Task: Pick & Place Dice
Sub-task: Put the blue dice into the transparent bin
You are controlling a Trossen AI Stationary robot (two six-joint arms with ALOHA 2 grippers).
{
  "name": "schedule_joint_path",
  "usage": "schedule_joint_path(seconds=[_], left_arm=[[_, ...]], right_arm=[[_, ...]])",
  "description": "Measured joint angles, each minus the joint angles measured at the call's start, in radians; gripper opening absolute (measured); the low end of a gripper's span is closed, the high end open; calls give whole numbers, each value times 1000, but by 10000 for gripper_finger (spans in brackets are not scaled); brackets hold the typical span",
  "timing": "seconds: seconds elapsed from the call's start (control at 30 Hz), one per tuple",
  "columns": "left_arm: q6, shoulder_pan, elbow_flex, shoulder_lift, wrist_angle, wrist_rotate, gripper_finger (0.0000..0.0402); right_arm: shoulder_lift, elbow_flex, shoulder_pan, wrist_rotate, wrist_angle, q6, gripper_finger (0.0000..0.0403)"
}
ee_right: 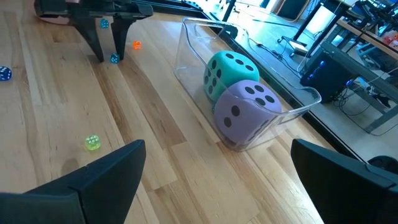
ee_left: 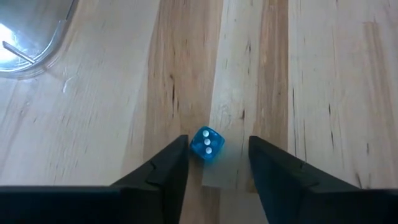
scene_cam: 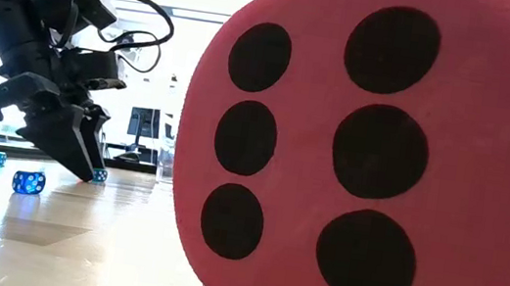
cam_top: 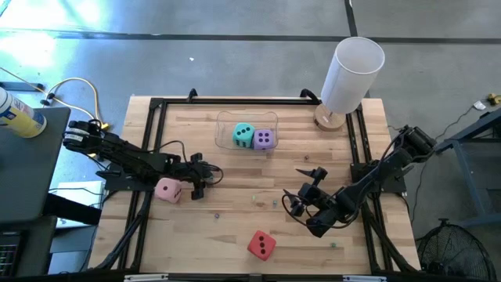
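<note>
From above, the wooden slatted table [cam_top: 235,235] carries a clear plastic bin [cam_top: 225,125] near its far edge, with the soft teal cube with dark pips [cam_top: 243,135] and the soft purple cube [cam_top: 264,139] side by side inside it. The soft pink cube [cam_top: 168,189] lies just beside the left gripper [cam_top: 205,176], on its near side, and the soft red cube [cam_top: 261,245] sits well apart near the front edge. The right gripper [cam_top: 301,205] waits mid-table with its fingers spread wide and nothing between them. A tall white cylinder [cam_top: 351,75] stands at the far right corner.

At table level the red cube fills most of the picture. Beyond it the left gripper points its fingertips down to the wood beside a small translucent blue die [scene_cam: 99,175]; another small blue die [scene_cam: 29,181] lies nearer.

The left wrist camera settles the key relation: a small blue die [ee_left: 207,145] sits on the wood between the two dark fingers [ee_left: 168,168], close to one and clear of the other. The jaws stand partly open around it without gripping. I judge that closing alone would catch it.

The right wrist camera looks past widely parted fingers [ee_right: 106,171] at the bin, with a small green die [ee_right: 92,142] and a small orange die [ee_right: 136,45] loose on the table.
</note>
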Motion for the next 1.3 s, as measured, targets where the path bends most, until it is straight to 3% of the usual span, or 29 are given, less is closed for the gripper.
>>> schedule_joint_path(seconds=[0.67,0.8,1.3], left_arm=[[-30,0,-2,1,16,-11,52],[-99,1,6,-2,16,-14,47],[-47,1,98,-15,25,-6,43]], right_arm=[[0,0,0,0,1,0,394],[0,0,0,0,1,0,394],[0,0,0,0,3,0,394]])
